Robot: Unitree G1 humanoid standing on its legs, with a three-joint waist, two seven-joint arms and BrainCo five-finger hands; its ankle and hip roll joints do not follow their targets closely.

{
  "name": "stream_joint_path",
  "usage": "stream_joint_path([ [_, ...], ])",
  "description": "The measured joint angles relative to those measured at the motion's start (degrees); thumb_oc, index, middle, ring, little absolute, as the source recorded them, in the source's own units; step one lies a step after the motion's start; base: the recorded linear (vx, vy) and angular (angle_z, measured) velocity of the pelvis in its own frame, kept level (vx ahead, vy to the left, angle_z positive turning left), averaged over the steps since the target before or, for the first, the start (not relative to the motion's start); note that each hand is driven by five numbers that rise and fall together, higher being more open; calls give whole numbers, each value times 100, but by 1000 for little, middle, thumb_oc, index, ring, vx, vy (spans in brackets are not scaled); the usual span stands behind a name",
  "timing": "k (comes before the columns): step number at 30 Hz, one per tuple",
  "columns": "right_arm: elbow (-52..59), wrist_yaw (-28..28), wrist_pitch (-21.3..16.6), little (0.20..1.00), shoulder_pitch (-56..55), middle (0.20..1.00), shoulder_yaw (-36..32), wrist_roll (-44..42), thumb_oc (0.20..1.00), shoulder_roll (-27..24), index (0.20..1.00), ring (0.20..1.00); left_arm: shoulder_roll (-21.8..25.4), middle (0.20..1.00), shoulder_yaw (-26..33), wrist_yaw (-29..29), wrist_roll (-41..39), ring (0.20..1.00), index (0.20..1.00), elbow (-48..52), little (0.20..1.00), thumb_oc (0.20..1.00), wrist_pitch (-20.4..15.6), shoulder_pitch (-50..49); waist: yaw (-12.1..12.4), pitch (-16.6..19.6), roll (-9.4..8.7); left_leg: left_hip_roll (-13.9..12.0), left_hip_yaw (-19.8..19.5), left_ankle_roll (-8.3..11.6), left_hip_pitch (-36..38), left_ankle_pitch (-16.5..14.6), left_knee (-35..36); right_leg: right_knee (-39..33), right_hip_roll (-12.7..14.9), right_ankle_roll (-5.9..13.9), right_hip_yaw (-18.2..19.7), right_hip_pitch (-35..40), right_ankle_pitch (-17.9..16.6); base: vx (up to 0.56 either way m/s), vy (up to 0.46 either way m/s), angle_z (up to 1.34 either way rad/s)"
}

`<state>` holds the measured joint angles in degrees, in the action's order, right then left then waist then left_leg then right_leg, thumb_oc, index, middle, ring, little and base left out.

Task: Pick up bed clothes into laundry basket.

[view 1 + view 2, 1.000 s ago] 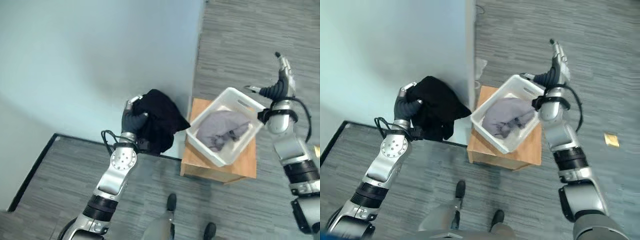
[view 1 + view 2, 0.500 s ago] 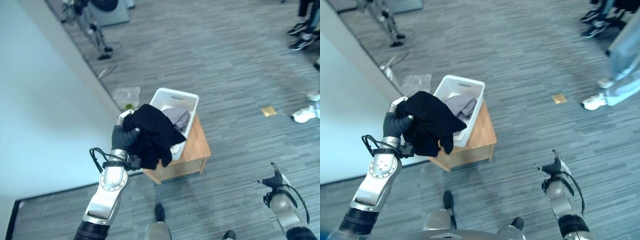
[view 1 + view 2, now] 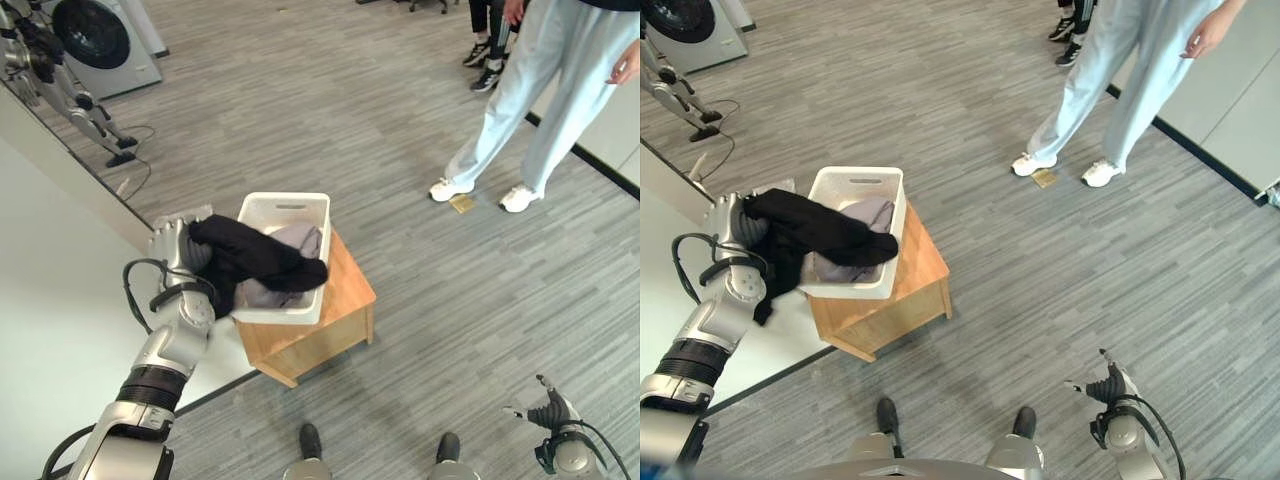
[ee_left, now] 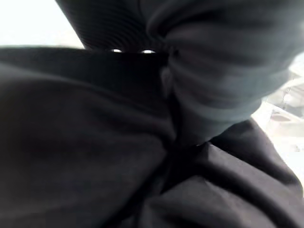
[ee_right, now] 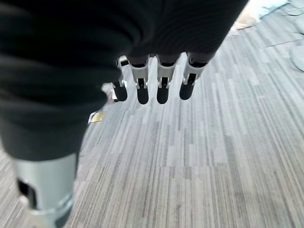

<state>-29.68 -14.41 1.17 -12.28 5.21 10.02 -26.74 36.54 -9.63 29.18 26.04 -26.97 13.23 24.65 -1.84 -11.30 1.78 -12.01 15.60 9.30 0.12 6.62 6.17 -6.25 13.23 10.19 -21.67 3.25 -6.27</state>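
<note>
The left hand (image 3: 172, 247) grips the black garment (image 3: 255, 259), which drapes over the left rim of the basket (image 3: 290, 310) on the stool (image 3: 345, 300), likely so a release drops it onto the grey cloth (image 3: 298, 240) inside; the right hand (image 5: 156, 76) hangs near right over the floor, fingers straight, holding nothing, out of the way.

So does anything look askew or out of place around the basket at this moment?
Yes. The black garment is only partly in the white laundry basket: it drapes over the rim beside the left hand, which grips it, with part hanging outside. Grey clothes lie inside. The right hand hangs open, low over the floor.
</note>
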Motion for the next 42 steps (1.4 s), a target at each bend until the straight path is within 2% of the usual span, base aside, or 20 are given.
stream_joint_path([
  [3, -189, 99, -30, 1000, 150, 1000, 23, -159, 1000, -20, 1000, 1000, 94, 200, -93, -8, 0, 200, 200, -384, 200, 200, 105, 312, -116, -2, -103, -8, 50, 1, 7, -2, -1, 1, -6, 7, 30, -15, -37, 51, 47, -8],
  [7, -276, 102, -36, 1000, 350, 1000, 226, -155, 1000, -27, 1000, 1000, 417, 200, -551, -28, 31, 200, 200, -482, 200, 200, 110, 825, -128, 39, -402, -52, 124, -12, -87, 8, -32, 18, -52, -50, 120, -180, -97, 15, 66, -12],
  [10, -493, 98, -72, 1000, 569, 1000, 285, -218, 1000, -20, 1000, 1000, 457, 200, -954, -45, 392, 200, 200, -761, 200, 200, 117, 1403, -142, 35, -593, -49, 136, -31, -290, 25, -33, 33, -54, -54, 157, -410, -172, -44, 66, -5],
  [13, -628, 101, -64, 1000, 769, 1000, 328, -348, 1000, -8, 1000, 1000, 474, 200, -1187, -68, 435, 200, 200, -987, 200, 200, 121, 1746, -160, 14, -655, -43, 115, -62, -528, 78, -35, 33, -55, -76, 155, -638, -222, -48, 52, 4],
  [14, -727, 94, -103, 1000, 844, 1000, 463, -388, 1000, -64, 1000, 1000, 452, 200, -1771, -100, 627, 200, 200, -1560, 200, 200, 122, 2120, -264, -4, -704, -43, 94, -57, -625, 75, -33, 33, -53, -82, 89, -694, -233, -28, 37, 9],
  [17, -758, 98, -109, 1000, 1030, 1000, 477, -406, 1000, -36, 1000, 1000, 445, 200, -1876, -193, 689, 200, 200, -1828, 200, 200, 186, 2490, -294, -201, -801, -45, 106, -67, -822, 130, -36, 37, -54, -101, 91, -908, -280, -88, 64, 0],
  [19, -917, 78, -194, 1000, 1176, 1000, 483, -552, 1000, -31, 1000, 1000, 351, 564, -2151, -255, 912, 564, 564, -2343, 564, 564, 189, 2909, -322, -356, -845, -40, 45, -58, -1066, 152, -36, 34, -46, -112, 24, -1096, -304, -39, 58, 10],
  [20, -979, 74, -209, 1000, 1255, 1000, 431, -665, 1000, 5, 1000, 1000, 331, 1000, -2124, -252, 913, 1000, 1000, -2393, 1000, 1000, 217, 2957, -385, -422, -889, -37, 41, -60, -1173, 187, -36, 34, -45, -107, 20, -1200, -330, -19, 24, 11],
  [23, -1053, 91, -254, 1000, 1378, 1000, 406, -1056, 1000, 45, 1000, 1000, 199, 1000, -2023, -304, 895, 1000, 1000, -2460, 1000, 1000, 202, 2807, -414, -714, -943, -15, -4, -102, -1193, 230, -36, 37, -37, -125, 0, -1202, -359, -25, 59, 4],
  [25, -1000, 131, -285, 1000, 1332, 1000, 361, -1383, 1000, 103, 1000, 1000, -70, 1000, -1582, -288, 821, 1000, 1000, -2202, 1000, 1000, 154, 2505, -407, -748, -942, -10, -5, -84, -1193, 215, -36, 38, -26, -125, -17, -1194, -359, -16, 23, 3],
  [27, -941, 197, -313, 1000, 1343, 1000, 335, -1755, 1000, 110, 1000, 1000, -560, 1000, -1070, -253, 308, 1000, 1000, -1905, 1000, 1000, 71, 2167, -400, -796, -944, 35, -23, -86, -1186, 215, -36, 38, 16, -130, -51, -1165, -363, -14, 19, 8],
  [29, -809, 256, -354, 1000, 1371, 1000, 173, -1977, 1000, 112, 1000, 1000, -810, 1000, -1071, -246, -147, 1000, 1000, -1701, 1000, 1000, -70, 1998, -405, -838, -957, 52, -25, -87, -1112, 213, -36, 38, 30, -158, -83, -1075, -384, -20, 29, 8],
  [32, -843, 280, -444, 1000, 1439, 1000, -114, -2266, 1000, 101, 1000, 1000, -1428, 1000, -493, -144, -1328, 1000, 1000, -106, 1000, 1000, -419, 1190, -311, -846, -945, 104, -41, -108, -881, 148, -36, 38, 80, -158, -159, -826, -384, 12, 19, 5],
  [33, -949, 320, -487, 1000, 1448, 1000, -152, -2390, 1000, 45, 1000, 1000, -1660, 1000, -540, -54, -1727, 1000, 1000, 515, 1000, 1000, -738, 824, -246, -843, -924, 132, -35, -99, -716, 78, -35, 36, 110, -153, -153, -675, -378, 49, 6, -2],
  [35, -930, 425, -532, 1000, 1421, 1000, -268, -2457, 1000, 14, 1000, 1000, -1765, 1000, -532, -40, -2248, 1000, 1000, 1105, 1000, 1000, -1035, 444, -148, -833, -905, 162, -41, -66, -575, 14, -35, 32, 149, -81, -168, -527, -313, 75, -19, 3],
  [36, -953, 580, -542, 1000, 1331, 1000, -545, -2614, 1000, -88, 1000, 1000, -1741, 1000, -444, -44, -2525, 1000, 1000, 1504, 1000, 1000, -1164, 133, -91, -791, -833, 201, -58, -92, -559, 36, -35, 34, 181, -29, -190, -483, -234, 56, -30, 7],
  [38, -1088, 649, -552, 1000, 1199, 1000, -782, -2703, 1000, -305, 1000, 1000, -1713, 1000, -405, -53, -2546, 1000, 1000, 1677, 1000, 1000, -1295, -258, -59, -699, -676, 219, -86, -114, -468, 50, -34, 33, 197, -25, -217, -366, -231, 33, -30, 9],
  [42, -1257, 853, -548, 1000, 972, 1000, -1195, -2901, 1000, -681, 1000, 1000, -1597, 1000, -341, -301, -2518, 1000, 1000, 2208, 1000, 1000, -1448, -841, 39, -580, -520, 230, -149, -101, -331, 39, -34, 33, 206, 7, -281, -172, -200, 33, -28, 8],
])
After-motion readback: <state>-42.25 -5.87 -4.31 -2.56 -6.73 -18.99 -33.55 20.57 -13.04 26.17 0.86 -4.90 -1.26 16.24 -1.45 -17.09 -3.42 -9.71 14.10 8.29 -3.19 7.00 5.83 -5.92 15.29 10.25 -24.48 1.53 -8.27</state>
